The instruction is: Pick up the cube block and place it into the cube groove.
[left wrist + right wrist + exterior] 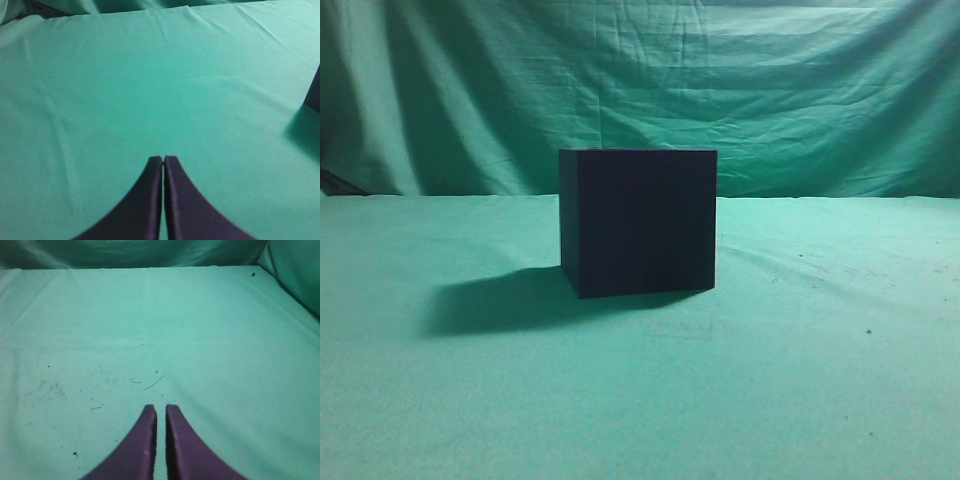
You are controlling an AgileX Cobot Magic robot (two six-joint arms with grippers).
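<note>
- Plainly, the main risk is a search problem: no smaller cube block shows in any view, so it may sit hidden behind the cube groove, and a blind reach could knock the box.
- Left gripper, low centre of its view, has its fingers pressed together over bare green cloth; a dark corner with its shadow shows at the right edge, likely the box.
- Right gripper is nearly closed, a thin slit between the fingers, holding nothing, above speckled cloth.
- Cube groove stands mid-frame in the exterior view: tall, matte navy-black, plain sides, shadow falling left; its top opening cannot be seen.
</note>
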